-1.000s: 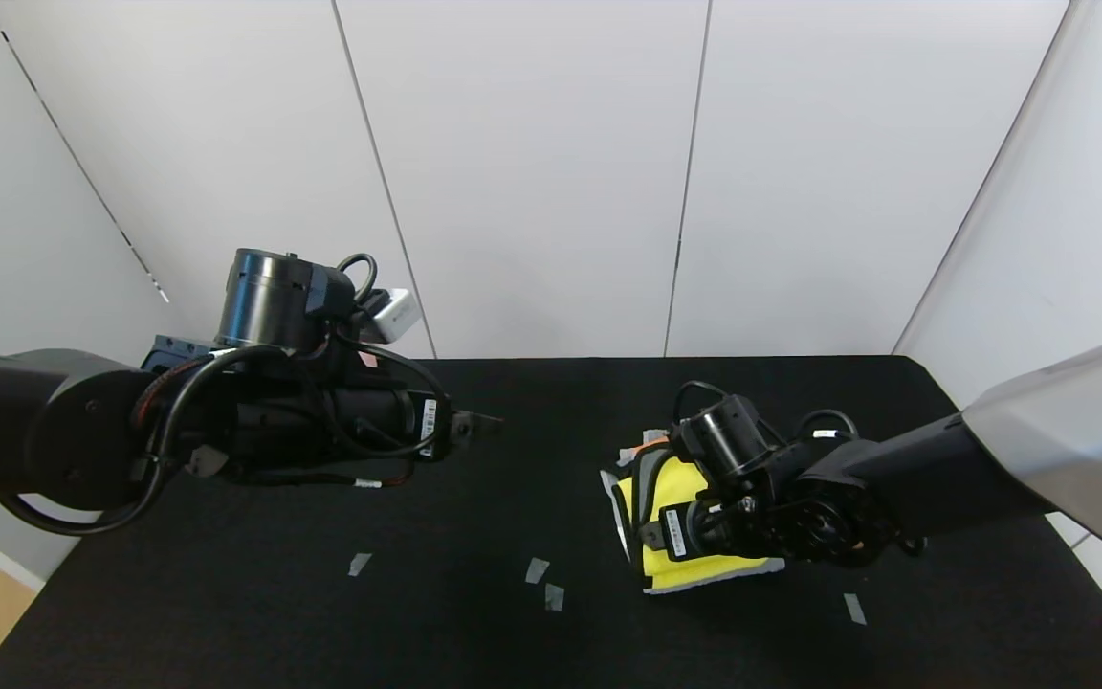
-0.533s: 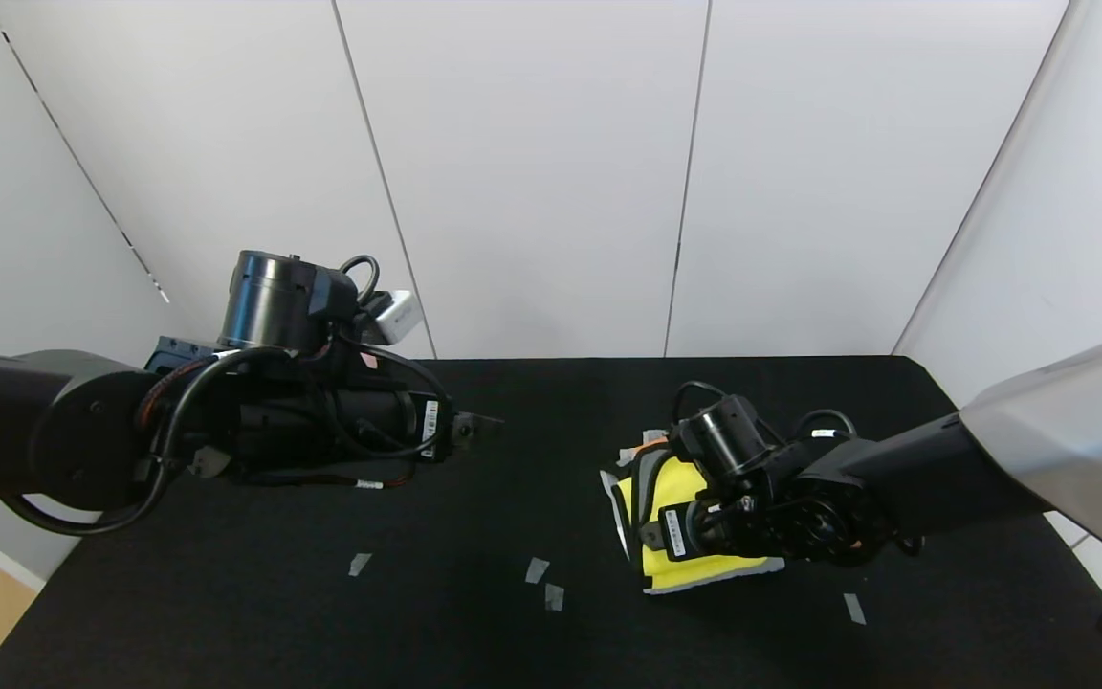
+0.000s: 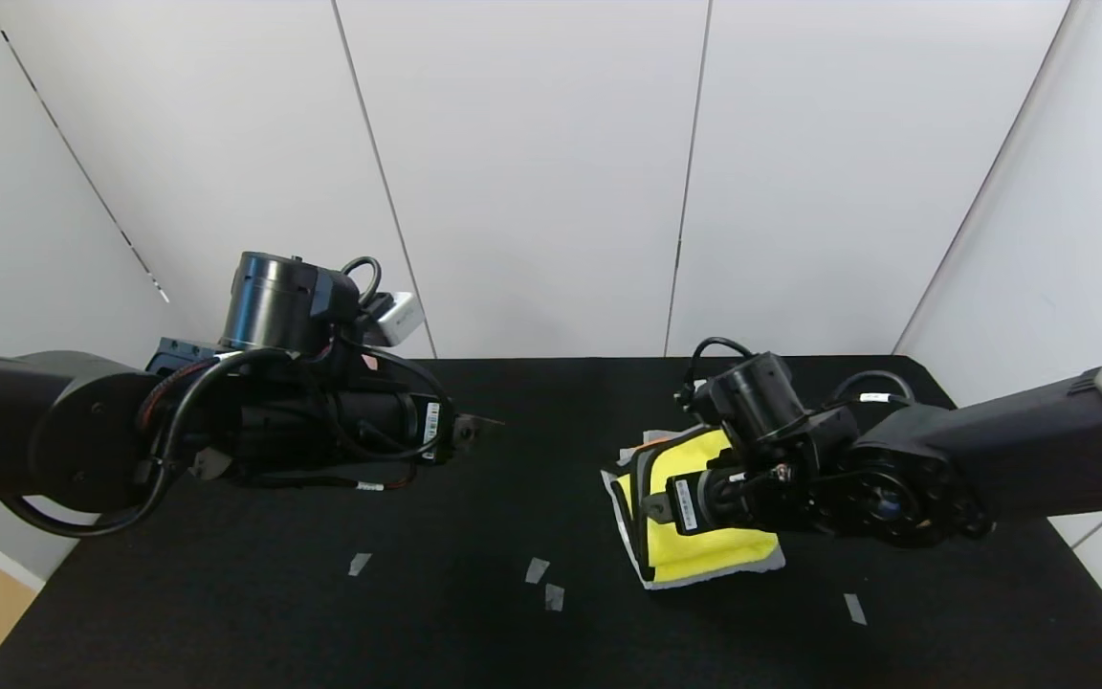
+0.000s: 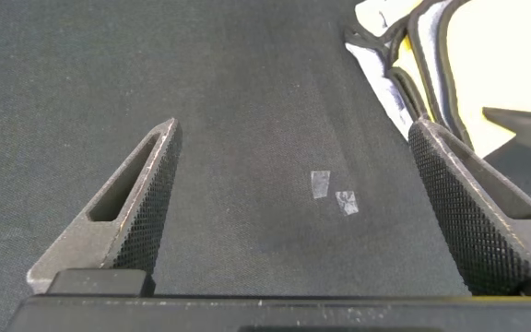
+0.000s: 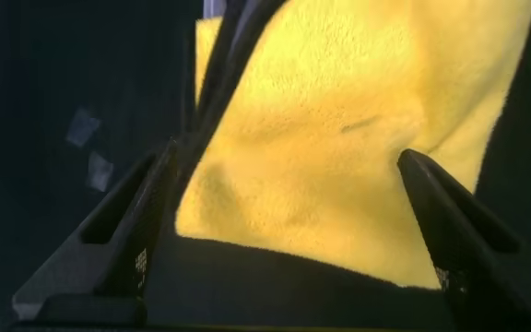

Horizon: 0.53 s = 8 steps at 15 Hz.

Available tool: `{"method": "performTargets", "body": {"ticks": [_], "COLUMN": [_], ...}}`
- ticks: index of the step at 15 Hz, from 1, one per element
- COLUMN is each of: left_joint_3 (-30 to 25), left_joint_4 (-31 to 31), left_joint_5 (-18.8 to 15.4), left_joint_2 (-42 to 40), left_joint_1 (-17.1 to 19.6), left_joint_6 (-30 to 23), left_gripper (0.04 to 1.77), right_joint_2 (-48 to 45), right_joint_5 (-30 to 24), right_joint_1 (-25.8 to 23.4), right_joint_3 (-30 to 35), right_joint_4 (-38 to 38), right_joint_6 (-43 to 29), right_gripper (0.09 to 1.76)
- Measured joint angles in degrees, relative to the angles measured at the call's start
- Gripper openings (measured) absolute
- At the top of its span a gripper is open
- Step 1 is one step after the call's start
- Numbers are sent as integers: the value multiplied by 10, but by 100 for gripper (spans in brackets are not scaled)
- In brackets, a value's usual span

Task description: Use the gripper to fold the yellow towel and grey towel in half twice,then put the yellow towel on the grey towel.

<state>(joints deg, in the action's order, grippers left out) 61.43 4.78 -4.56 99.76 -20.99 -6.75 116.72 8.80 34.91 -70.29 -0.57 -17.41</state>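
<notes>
Yellow towel (image 3: 704,550) lies folded on the grey towel (image 3: 624,512), right side of the bench (image 3: 474,632). Looks soft, light and floppy, so I'd pinch an edge. Right pincer (image 5: 293,231) hangs just above it, spread wide and empty; left pincer (image 4: 293,198) wide too, well apart.

Folded yellow towel (image 3: 704,545) lies flat atop the folded grey towel (image 3: 620,498); dark-edged.

Three views around the yellow towel (image 3: 704,550)

Head camera looks down from afar; right wrist hovers close above it; left wrist, farther off, shares its edge and the bench (image 4: 247,111).
</notes>
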Motion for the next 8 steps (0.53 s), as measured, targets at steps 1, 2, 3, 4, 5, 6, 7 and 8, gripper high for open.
{"method": "performTargets", "body": {"ticks": [1, 2, 3, 4, 5, 6, 7, 8], "left_joint_3": [0, -1, -1, -1, -1, -1, -6, -12], "left_joint_4": [0, 0, 0, 0, 0, -1, -1, -1], "left_joint_5": [0, 0, 0, 0, 0, 0, 0, 0], "left_joint_2": [0, 0, 0, 0, -1, -3, -7, -14], "left_joint_1": [0, -1, -1, -1, -1, -2, -2, -3], "left_joint_6": [0, 0, -1, -1, -1, -3, -4, -3], "left_gripper": [172, 172, 172, 172, 172, 172, 172, 172], "right_joint_2": [-13, -25, -37, -48, -60, -72, -87, -102], "right_joint_5": [0, 0, 0, 0, 0, 0, 0, 0], "right_joint_1": [0, 0, 1, 1, 1, 1, 0, -1], "right_joint_3": [1, 2, 3, 5, 8, 13, 19, 25], "right_joint_4": [6, 16, 23, 26, 28, 29, 35, 43], "right_joint_6": [0, 1, 1, 1, 1, 1, 1, 1], "right_gripper": [170, 170, 170, 171, 171, 171, 171, 171]}}
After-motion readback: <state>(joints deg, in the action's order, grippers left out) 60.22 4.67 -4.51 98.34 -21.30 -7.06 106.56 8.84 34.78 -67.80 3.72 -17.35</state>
